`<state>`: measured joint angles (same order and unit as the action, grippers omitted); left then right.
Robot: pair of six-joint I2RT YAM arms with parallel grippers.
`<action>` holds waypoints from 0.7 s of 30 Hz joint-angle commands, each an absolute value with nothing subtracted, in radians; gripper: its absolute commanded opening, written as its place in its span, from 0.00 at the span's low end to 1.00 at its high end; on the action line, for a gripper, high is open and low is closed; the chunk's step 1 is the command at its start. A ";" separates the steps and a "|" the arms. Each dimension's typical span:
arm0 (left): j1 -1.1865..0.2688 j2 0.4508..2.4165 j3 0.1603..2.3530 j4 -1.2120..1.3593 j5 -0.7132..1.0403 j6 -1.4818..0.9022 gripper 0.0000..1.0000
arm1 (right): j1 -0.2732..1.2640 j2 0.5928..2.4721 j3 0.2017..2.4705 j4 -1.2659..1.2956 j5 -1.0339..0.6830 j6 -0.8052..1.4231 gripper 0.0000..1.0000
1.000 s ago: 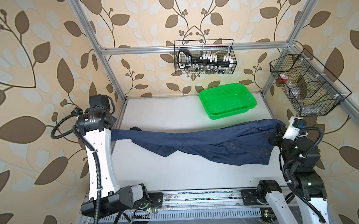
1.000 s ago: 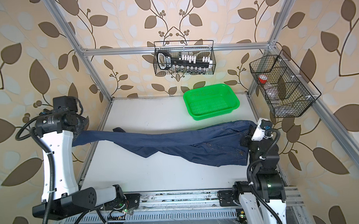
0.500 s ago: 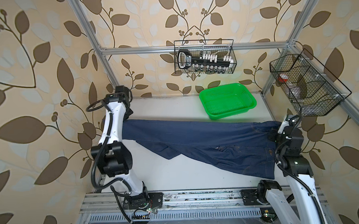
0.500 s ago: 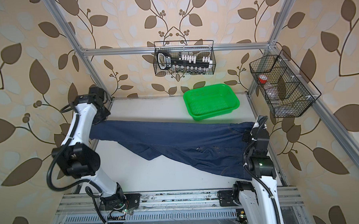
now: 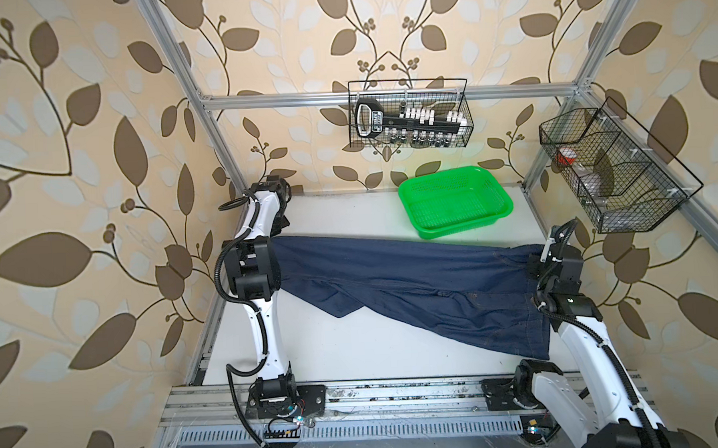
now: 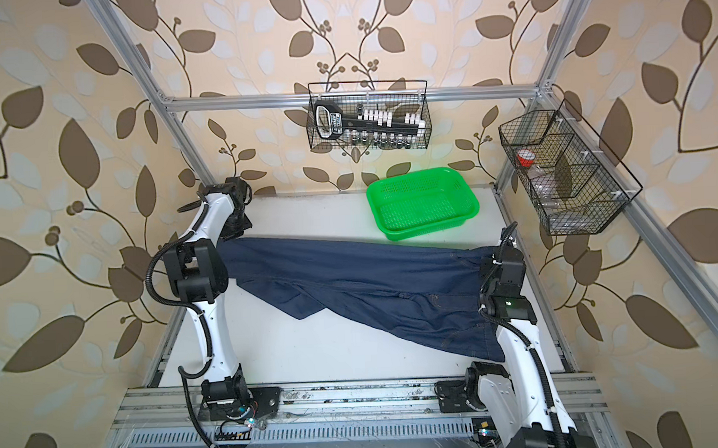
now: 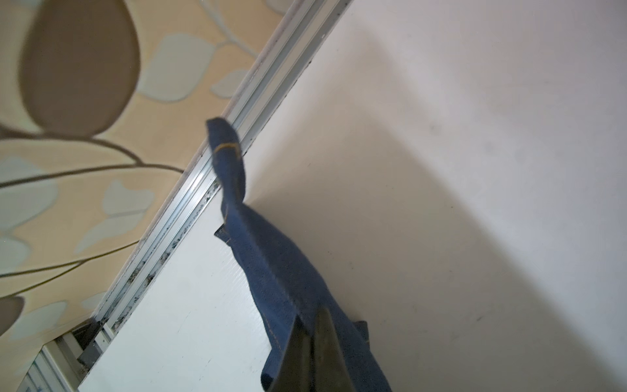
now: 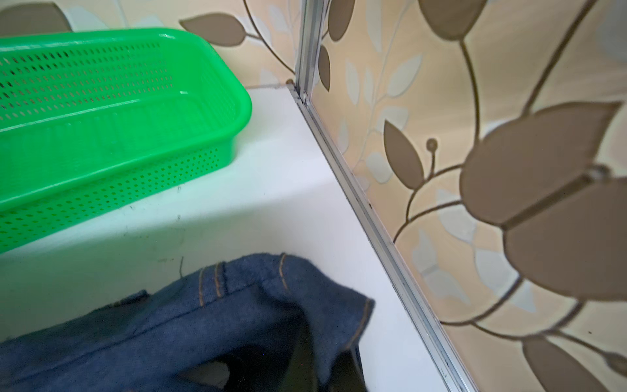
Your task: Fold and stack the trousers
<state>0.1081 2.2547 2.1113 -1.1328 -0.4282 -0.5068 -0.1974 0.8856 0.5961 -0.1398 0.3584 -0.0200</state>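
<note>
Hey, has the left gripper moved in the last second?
Yes. In a top view the left gripper, shut on the trousers, has gone from the table's left edge back toward the foot of the rear left frame post.

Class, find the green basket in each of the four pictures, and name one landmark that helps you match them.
Top view: green basket at the back of the table, right of middle.
Top view: same spot.
Left wrist: not in it.
Right wrist: on the table beyond the trousers' end.
Landmark: the trousers, lying just in front of the basket.
</note>
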 commanded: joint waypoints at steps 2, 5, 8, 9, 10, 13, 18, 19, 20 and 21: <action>0.113 2.326 2.235 -1.166 -0.530 -0.482 0.00 | -0.219 0.980 0.599 0.019 0.374 -0.074 0.00; 0.110 2.378 2.279 -1.169 -0.524 -0.473 0.00 | -0.219 1.083 0.641 0.048 0.363 -0.056 0.00; 0.107 2.420 2.324 -1.169 -0.510 -0.463 0.00 | -0.219 1.179 0.677 0.088 0.358 -0.058 0.00; 0.106 2.429 2.333 -1.167 -0.516 -0.459 0.00 | -0.220 1.213 0.692 0.095 0.361 -0.062 0.00; 0.106 2.434 2.336 -1.160 -0.519 -0.459 0.00 | -0.219 1.251 0.709 0.105 0.359 -0.066 0.00; 0.105 2.443 2.334 -1.145 -0.515 -0.460 0.00 | -0.223 1.337 0.760 0.133 0.365 -0.076 0.00; 0.104 2.441 2.317 -1.097 -0.464 -0.462 0.00 | -0.238 1.476 0.834 0.156 0.327 -0.101 0.01; 0.104 2.437 2.306 -1.077 -0.434 -0.457 0.00 | -0.240 1.503 0.855 0.156 0.315 -0.105 0.01; 0.102 2.428 2.293 -1.051 -0.400 -0.447 0.00 | -0.241 1.532 0.875 0.149 0.309 -0.106 0.02; 0.100 2.419 2.270 -1.013 -0.350 -0.436 0.00 | -0.245 1.563 0.898 0.144 0.293 -0.106 0.03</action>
<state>0.0975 2.4588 2.2841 -1.0927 -0.3992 -0.4664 -0.2268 1.5169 0.8387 0.1009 0.2955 -0.0719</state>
